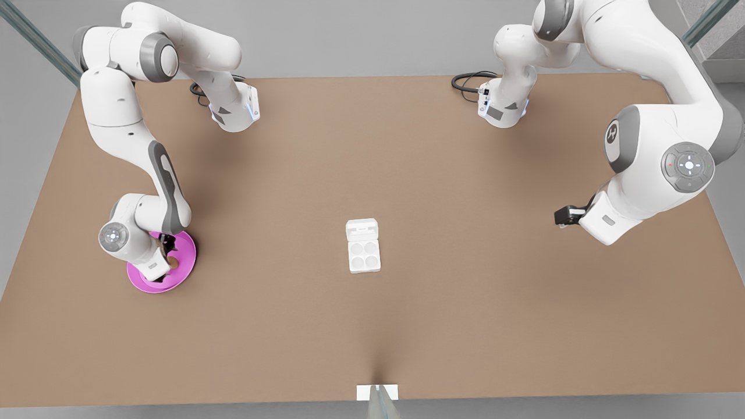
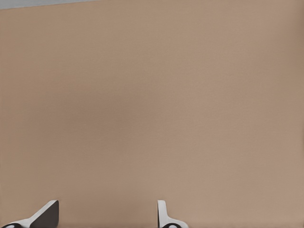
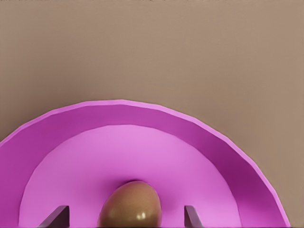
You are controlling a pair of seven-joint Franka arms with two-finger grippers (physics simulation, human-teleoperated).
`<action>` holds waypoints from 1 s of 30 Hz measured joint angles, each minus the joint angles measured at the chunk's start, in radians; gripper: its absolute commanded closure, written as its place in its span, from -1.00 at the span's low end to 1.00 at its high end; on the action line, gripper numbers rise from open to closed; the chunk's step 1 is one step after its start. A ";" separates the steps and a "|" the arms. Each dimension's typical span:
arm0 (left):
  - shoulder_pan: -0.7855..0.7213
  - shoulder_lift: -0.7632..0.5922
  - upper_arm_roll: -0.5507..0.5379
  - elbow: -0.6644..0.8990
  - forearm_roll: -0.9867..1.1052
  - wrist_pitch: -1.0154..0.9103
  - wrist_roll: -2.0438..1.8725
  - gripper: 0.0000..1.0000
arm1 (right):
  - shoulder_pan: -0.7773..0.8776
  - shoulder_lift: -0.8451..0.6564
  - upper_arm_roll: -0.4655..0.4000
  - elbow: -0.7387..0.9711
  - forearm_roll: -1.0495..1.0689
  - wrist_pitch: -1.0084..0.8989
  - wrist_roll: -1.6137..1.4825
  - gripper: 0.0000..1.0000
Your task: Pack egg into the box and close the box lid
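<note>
Right gripper (image 3: 124,216) spread open astride small tan-brown egg (image 3: 129,204) on round pink plate (image 1: 183,259), left gripper (image 2: 107,216) open above bare brown bench (image 1: 442,174), white four-cup carton (image 1: 364,254) mid-bench, lid (image 1: 361,228) open

A wide brown tabletop (image 1: 407,326) fills the scene — plain grey wall (image 1: 361,35) behind, evenly lit.

No readable text, label, brand or number appears on the table (image 1: 407,174), the egg carton (image 1: 363,246) or the pink plate (image 1: 185,256). The arm casings carry only small marks too indistinct to read.
</note>
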 measured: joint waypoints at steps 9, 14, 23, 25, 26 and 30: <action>0.000 0.001 0.000 0.000 0.000 -0.002 -0.001 -1.00 | -0.009 0.014 -0.002 0.023 0.000 -0.001 0.002 -0.49; 0.000 0.006 0.000 0.000 0.000 -0.006 -0.001 -1.00 | -0.015 0.021 -0.002 0.023 0.000 0.000 0.000 -0.32; 0.000 0.008 0.000 0.000 0.000 -0.007 -0.001 -1.00 | -0.012 0.021 0.000 0.023 0.001 -0.002 0.000 -0.20; 0.000 0.008 0.000 0.000 0.000 -0.008 0.000 -1.00 | -0.013 0.021 0.000 0.025 0.000 -0.002 0.000 -0.19; 0.000 0.008 0.000 0.000 0.000 -0.008 0.000 -1.00 | -0.014 0.021 0.000 0.025 0.000 -0.002 0.000 -0.17; 0.000 0.012 0.000 0.000 0.000 -0.008 0.000 -1.00 | -0.012 0.021 0.000 0.023 0.002 -0.002 0.003 -0.13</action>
